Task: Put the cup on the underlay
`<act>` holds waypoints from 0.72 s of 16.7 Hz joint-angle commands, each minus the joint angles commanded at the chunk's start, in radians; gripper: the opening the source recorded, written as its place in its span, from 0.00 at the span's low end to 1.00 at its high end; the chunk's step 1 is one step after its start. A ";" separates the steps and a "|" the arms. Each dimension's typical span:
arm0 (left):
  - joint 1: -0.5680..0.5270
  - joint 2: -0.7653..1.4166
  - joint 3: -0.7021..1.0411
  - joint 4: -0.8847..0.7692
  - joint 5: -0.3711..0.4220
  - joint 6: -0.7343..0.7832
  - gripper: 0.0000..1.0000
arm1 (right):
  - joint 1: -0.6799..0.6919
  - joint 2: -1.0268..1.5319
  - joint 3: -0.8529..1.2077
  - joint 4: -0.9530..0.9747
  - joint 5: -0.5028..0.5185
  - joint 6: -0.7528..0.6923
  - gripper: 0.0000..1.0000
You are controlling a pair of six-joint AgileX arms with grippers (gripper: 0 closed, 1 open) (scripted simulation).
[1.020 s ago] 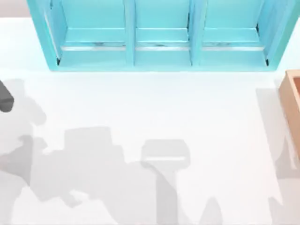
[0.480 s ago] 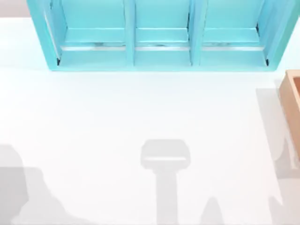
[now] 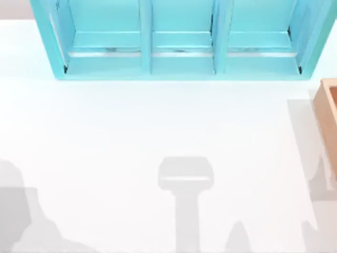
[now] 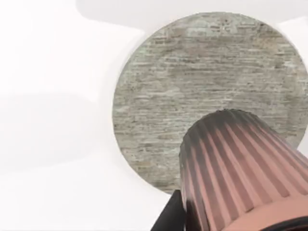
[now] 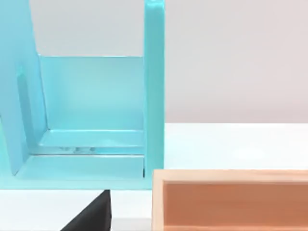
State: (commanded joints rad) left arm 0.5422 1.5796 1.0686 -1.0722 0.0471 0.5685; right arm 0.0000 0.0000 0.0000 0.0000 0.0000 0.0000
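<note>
Since a second ago my left arm has left the top view: the dark tip at the nine o'clock edge is gone and its broad shadow has shrunk toward the seven o'clock corner.

Nearest my left wrist camera is the cup [image 4: 240, 168], close under the lens, its ribbed reddish-brown wall widening toward me and its narrower base pointing away, so its long axis runs from my wrist out toward the table. A dark finger [image 4: 168, 216] of my left gripper lies against its side; I seem to have it clamped, though the other finger is hidden, so I cannot tell how wide the gap is.

It looks light and rigid. The ribs should give friction, but the taper could let it slip, so I judge a grip across the wall near the wider rim best.

Beyond the base lies the round grey underlay [image 4: 192, 96], with the cup apparently above it.

Farther off, my right wrist camera faces the orange box [image 5: 231, 199] and, behind it, the turquoise shelf [image 5: 154, 96].
</note>
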 joint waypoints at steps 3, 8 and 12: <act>0.000 0.024 -0.079 0.134 0.000 -0.002 0.00 | 0.000 0.000 0.000 0.000 0.000 0.000 1.00; 0.001 0.053 -0.131 0.192 0.002 -0.004 0.00 | 0.000 0.000 0.000 0.000 0.000 0.000 1.00; 0.001 0.053 -0.131 0.192 0.002 -0.004 0.23 | 0.000 0.000 0.000 0.000 0.000 0.000 1.00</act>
State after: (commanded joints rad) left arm 0.5435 1.6323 0.9381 -0.8798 0.0487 0.5645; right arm 0.0000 0.0000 0.0000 0.0000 0.0000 0.0000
